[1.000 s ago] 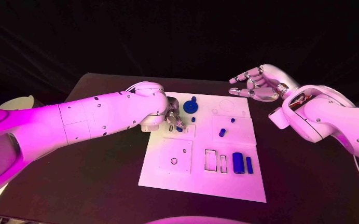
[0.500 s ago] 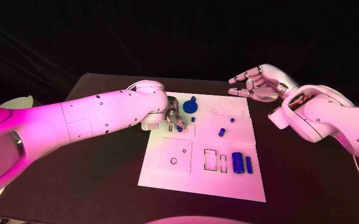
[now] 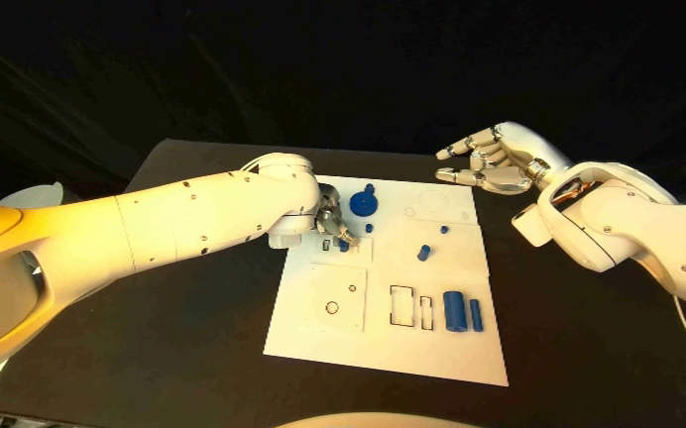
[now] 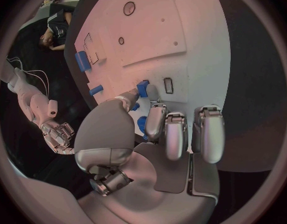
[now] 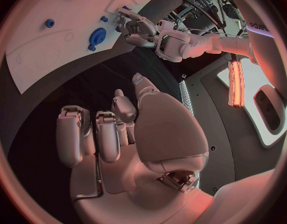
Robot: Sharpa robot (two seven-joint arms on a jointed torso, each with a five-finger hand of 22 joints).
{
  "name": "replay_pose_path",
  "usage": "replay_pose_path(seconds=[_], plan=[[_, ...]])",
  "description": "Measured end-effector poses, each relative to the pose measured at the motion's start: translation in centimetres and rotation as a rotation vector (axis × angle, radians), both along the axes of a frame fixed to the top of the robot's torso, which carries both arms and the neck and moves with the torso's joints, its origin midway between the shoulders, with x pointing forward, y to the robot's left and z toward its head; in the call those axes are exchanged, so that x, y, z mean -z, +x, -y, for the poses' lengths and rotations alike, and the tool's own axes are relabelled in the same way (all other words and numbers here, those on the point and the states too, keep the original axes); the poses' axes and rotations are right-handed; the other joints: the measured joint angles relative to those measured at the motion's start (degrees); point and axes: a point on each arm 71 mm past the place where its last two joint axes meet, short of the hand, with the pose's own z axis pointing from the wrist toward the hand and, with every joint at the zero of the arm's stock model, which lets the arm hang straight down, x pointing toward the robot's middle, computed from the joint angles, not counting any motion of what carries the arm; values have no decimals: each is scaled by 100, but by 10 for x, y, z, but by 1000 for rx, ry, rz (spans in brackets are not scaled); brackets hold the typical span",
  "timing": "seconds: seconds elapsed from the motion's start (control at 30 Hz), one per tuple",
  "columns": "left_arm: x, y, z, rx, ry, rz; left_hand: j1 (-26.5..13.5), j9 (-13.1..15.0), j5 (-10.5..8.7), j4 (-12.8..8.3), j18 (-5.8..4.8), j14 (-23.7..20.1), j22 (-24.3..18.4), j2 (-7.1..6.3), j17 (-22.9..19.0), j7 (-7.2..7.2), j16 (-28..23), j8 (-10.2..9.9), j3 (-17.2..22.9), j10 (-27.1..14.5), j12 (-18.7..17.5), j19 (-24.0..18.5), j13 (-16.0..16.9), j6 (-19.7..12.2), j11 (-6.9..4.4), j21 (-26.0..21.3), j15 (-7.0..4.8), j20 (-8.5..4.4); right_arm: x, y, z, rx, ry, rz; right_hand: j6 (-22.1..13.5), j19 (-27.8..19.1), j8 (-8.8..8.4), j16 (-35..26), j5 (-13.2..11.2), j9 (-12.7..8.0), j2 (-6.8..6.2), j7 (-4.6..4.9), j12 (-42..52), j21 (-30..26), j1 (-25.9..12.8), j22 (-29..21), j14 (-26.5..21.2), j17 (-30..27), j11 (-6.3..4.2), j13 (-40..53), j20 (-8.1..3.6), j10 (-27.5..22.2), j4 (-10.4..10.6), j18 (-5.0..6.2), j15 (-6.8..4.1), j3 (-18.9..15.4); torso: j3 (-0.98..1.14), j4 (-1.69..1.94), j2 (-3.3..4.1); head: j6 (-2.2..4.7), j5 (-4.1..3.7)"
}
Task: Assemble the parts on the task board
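The white task board lies in the middle of the black table. My left hand is over the board's far left part and pinches a small blue part between thumb and finger, close to a small rectangular slot. In the left wrist view the hand holds that blue part just above the board, beside the slot. A round blue part lies just behind the hand. My right hand hovers open past the board's far right corner, holding nothing, fingers apart.
On the board lie a blue peg, two small blue studs, a thick blue cylinder and a thin blue bar beside two rectangular recesses. A square recess with a hole sits near left.
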Motion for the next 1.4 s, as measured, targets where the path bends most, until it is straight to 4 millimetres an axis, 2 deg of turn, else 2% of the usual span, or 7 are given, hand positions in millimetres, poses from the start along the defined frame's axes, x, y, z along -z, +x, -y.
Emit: replay_pose_path(seconds=[0.5,0.67,0.77,0.87,1.0,1.13,1.4], plan=[[0,-6,-8,-11,-18,-2,-113,99,0,147,3,1,0,115,-1,-33,0,-3,-944,21,0,0,-6,30,-21,0,-41,-41,0,0,0,1,0,0,0,0,0,0,0,0,0,0,0,0,0,0,0,-1,0,0,0,0,0,0,0,0,-3,-5,1,-5,8],[-11,-8,-12,-17,-42,15,-97,119,0,142,3,1,0,190,-1,2,0,-3,-1178,-2,-69,0,-90,-24,1,24,-41,-41,0,1,1,3,-1,0,0,0,0,0,0,0,0,0,0,0,0,0,0,-1,0,0,0,0,0,0,0,0,-1,-4,-3,12,3],[-26,-6,-16,-25,-62,37,-10,82,0,143,3,3,0,276,-1,77,0,-155,-1354,-96,-168,0,-191,-268,95,-42,-38,-41,1,1,2,6,-2,0,0,0,0,0,0,0,0,0,0,0,0,0,0,-2,0,0,0,0,0,0,0,0,0,-3,-4,29,-3],[-43,0,-23,-39,-74,62,134,-109,0,141,2,8,-1,355,-1,232,0,-469,-1508,-218,-273,8,-315,-582,216,-138,95,36,1,2,3,8,-3,0,0,0,0,0,0,0,0,0,0,0,0,0,0,-2,0,1,0,0,0,0,0,0,1,-3,-5,48,-5],[-68,13,-33,-67,-79,96,413,-315,0,129,3,0,-1,424,-1,316,0,-693,-1635,-309,-354,-10,-424,-667,307,-193,167,115,2,3,3,11,-4,-1,0,0,0,0,0,0,0,0,0,0,0,0,0,-2,0,1,0,0,0,0,0,0,4,-3,-5,70,-6],[-77,28,-44,-105,-67,103,462,-384,0,129,4,0,-1,431,-1,339,0,-721,-1666,-309,-354,10,-425,-644,307,-193,167,135,2,4,4,12,-5,-2,0,0,0,0,0,0,0,0,0,0,0,0,0,-2,0,1,0,0,0,0,0,0,7,-3,-3,83,1],[-68,50,-50,-149,-16,76,530,-433,0,146,5,0,-1,498,-2,348,0,-754,-1715,-309,-354,10,-415,-591,307,-193,166,135,3,4,2,10,-4,-4,0,0,0,0,0,0,0,0,1,1,0,0,0,-3,0,1,0,0,0,0,0,0,-1,-4,9,99,16]])
